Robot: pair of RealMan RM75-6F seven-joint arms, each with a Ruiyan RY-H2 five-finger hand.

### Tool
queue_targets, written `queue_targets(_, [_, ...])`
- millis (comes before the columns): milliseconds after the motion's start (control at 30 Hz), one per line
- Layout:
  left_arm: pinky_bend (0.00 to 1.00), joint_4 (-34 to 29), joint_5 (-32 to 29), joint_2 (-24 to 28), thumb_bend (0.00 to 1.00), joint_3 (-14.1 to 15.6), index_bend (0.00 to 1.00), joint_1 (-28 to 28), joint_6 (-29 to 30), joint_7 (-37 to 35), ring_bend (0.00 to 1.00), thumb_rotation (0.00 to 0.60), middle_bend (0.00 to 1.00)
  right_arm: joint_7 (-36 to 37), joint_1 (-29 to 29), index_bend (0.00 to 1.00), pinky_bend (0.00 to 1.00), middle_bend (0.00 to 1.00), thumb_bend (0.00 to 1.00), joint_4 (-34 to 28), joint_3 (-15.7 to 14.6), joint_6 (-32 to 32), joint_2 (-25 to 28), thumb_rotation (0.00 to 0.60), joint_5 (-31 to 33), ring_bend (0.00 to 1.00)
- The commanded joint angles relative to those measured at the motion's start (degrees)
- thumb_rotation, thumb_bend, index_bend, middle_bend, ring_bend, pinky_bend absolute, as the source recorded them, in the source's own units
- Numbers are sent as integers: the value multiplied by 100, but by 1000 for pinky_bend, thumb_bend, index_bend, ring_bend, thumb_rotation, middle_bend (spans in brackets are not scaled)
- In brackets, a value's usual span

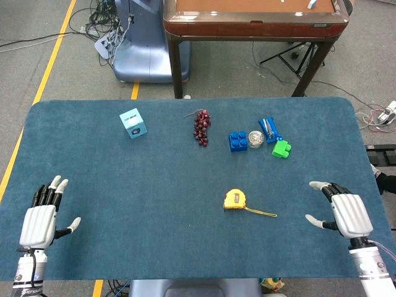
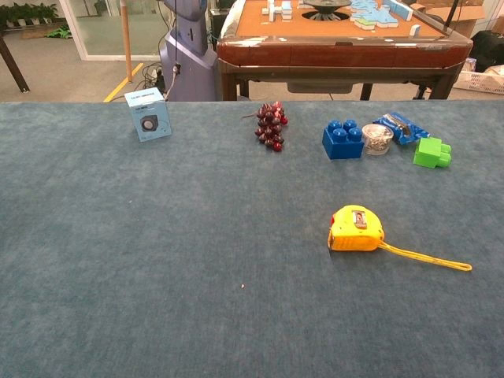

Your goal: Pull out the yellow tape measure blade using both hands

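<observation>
1. Head view shows both hands resting at the near edge of the table, well apart from everything on it. The left hand [image 1: 42,218] sits by the near left corner, fingers spread and holding nothing. The right hand [image 1: 344,210] sits by the near right corner, likewise spread and empty. Neither appears in the chest view.

2. The yellow tape measure [image 2: 356,229] lies flat on the blue table [image 1: 124,185], a little right of centre and closer to the near edge than the far one. Its yellow wrist strap trails out toward the right side of the table, lying on the cloth.

3. Progress, as I judge it: the pull has not begun. Neither hand touches the case or the blade. Still to do are reaching in, steadying the case with one hand, taking the blade tip with the other, and drawing them apart.

4. Room to move: the cloth around the tape measure is bare on all sides, so both hands have a free approach from the near edge.

5. Clutter stays toward the far edge: a small light-blue box [image 2: 148,114], a bunch of dark grapes [image 2: 270,125], a blue brick [image 2: 342,139], a small round container [image 2: 377,138], a blue packet [image 2: 402,126] and a green brick [image 2: 432,152]. None crowds the pulling line toward the right edge.
</observation>
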Motion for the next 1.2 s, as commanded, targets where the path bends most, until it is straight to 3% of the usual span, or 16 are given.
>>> queue_targets(33, [0, -9, 13, -12, 196, 2, 19, 8, -5, 11, 0, 600, 0, -16, 37, 283, 372, 335, 209, -5, 21, -47, -19, 600, -54, 287])
queue_targets(267, [0, 2, 43, -28, 196, -23, 19, 33, 11, -8, 0, 600, 0, -501, 262, 283, 372, 335, 210, -210, 115, -460, -122, 600, 116, 287])
queue_targets(500, [0, -7, 88, -1, 196, -21, 19, 48, -23, -121, 0, 600, 0, -1489, 847, 283, 372, 335, 208, -366, 388, -1250, -566, 600, 717, 287])
queue_targets(667, [0, -23, 151, 56, 196, -8, 19, 97, 9, -268, 0, 600, 0, -1966, 1386, 283, 372, 335, 208, -96, 583, -1884, -1163, 600, 1231, 287])
queue_targets(900, [0, -37, 168, 122, 196, 22, 19, 176, 40, -392, 0, 600, 0, -2591, 1827, 283, 373, 334, 207, 330, 674, -2189, -1802, 600, 1763, 288])
queue_targets(1200, [0, -31, 164, 170, 196, 29, 18, 231, 27, -495, 0, 600, 0, -2987, 2223, 283, 372, 334, 207, 666, 672, -2461, -2198, 600, 2315, 288])
